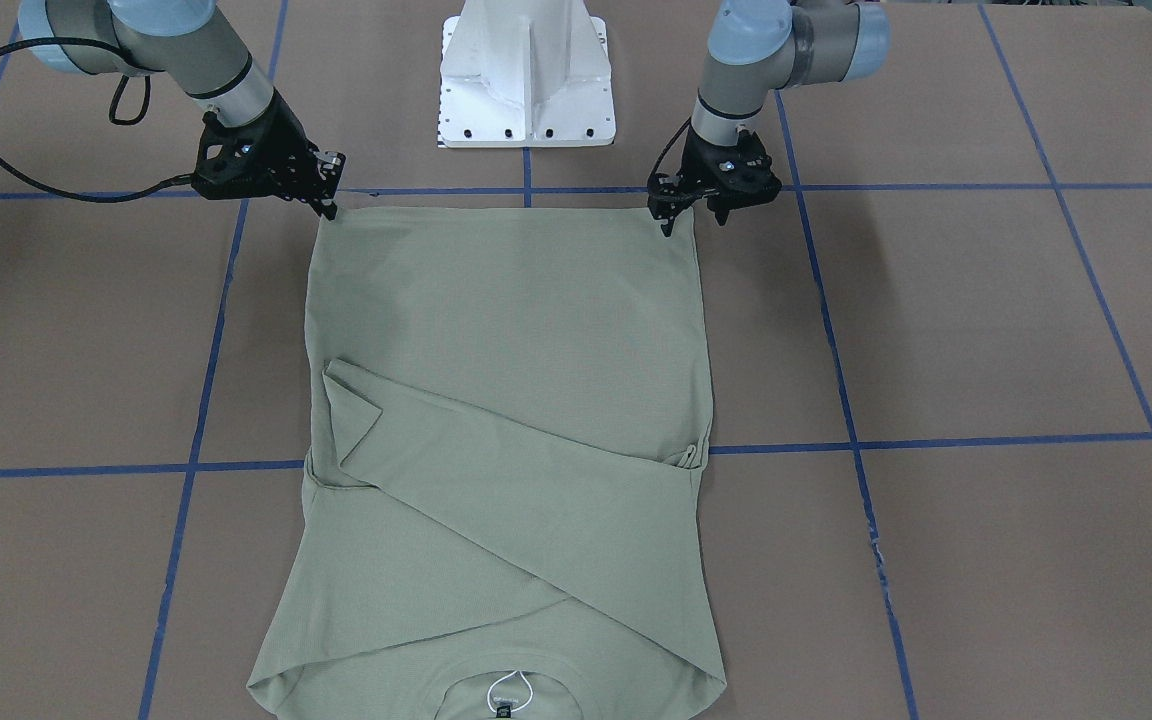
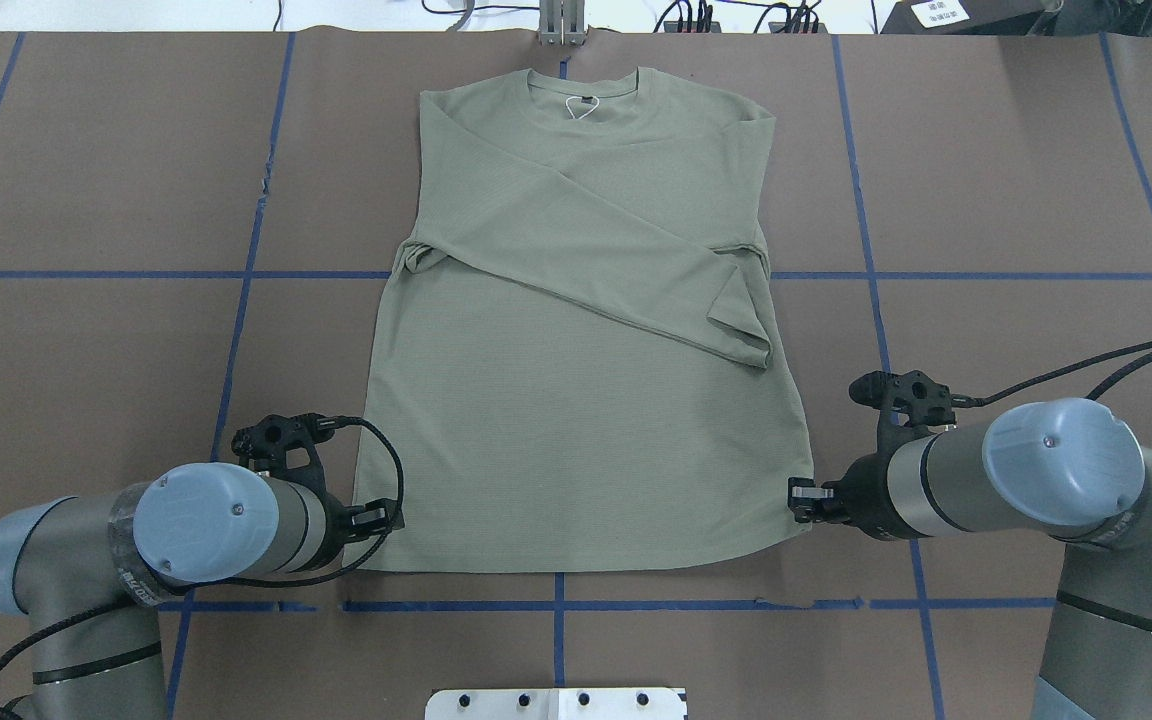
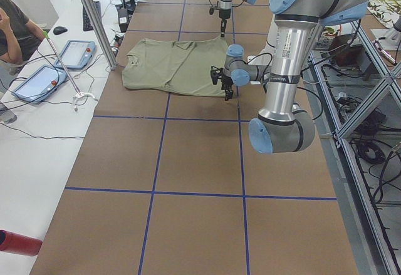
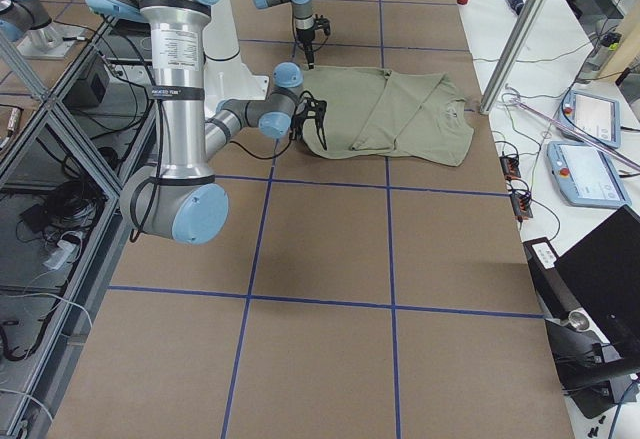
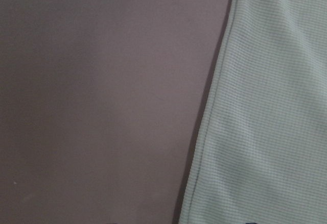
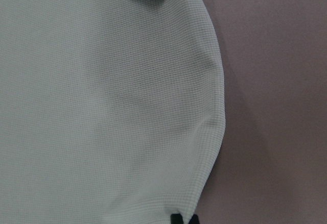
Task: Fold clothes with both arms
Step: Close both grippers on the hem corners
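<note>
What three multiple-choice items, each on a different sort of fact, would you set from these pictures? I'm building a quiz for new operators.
1. Where are the left gripper and right gripper relative to the shirt?
A. At its collar
B. At the two hem corners nearest the robot
C. Over its middle

2. What colour are the lines on the table?
A. Red
B. Yellow
C. Blue

3. How does the shirt lie?
A. Spread flat, with a sleeve folded across its body
B. Crumpled in a heap
C. Hanging in the air

Answers:
1 B: the overhead view shows one gripper at each near hem corner.
2 C: the grid lines are blue on the brown surface.
3 A: the sleeve crosses the chest diagonally and the body lies flat.
</note>
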